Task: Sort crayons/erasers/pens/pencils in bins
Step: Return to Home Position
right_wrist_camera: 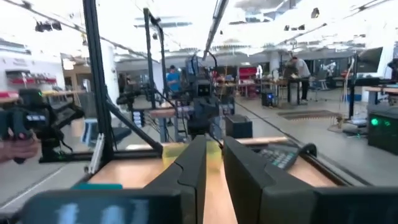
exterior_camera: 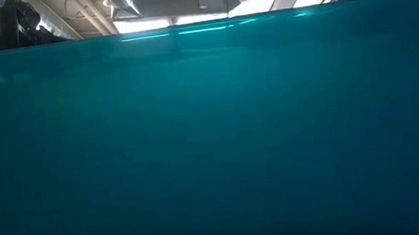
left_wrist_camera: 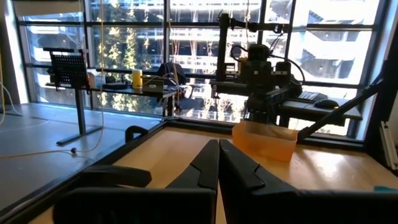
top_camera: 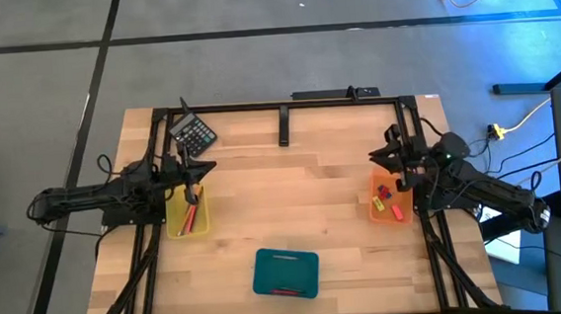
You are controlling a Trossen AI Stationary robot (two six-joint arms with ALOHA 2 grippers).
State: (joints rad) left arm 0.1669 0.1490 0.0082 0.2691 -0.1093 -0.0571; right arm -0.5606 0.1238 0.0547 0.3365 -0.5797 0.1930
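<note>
My left gripper (top_camera: 205, 167) is shut and holds nothing; it hovers at the table's left side, just beyond the far end of the yellow bin (top_camera: 187, 215), which holds long red and orange sticks (top_camera: 191, 218). At the table's right side my right gripper (top_camera: 375, 154) hovers beyond the far end of the orange bin (top_camera: 389, 198), where small erasers (top_camera: 392, 195) lie. Its fingers (right_wrist_camera: 193, 168) stand a narrow gap apart with nothing between them. The teal bin (top_camera: 286, 272) sits near the front edge with a reddish stick (top_camera: 288, 291) in it.
A black calculator (top_camera: 195, 135) lies at the far left of the table, close behind my left gripper. A black frame (top_camera: 282, 105) runs round the table's edges. The teal bin's wall (exterior_camera: 211, 133) fills the low view. Bare wood lies in the table's middle (top_camera: 293, 196).
</note>
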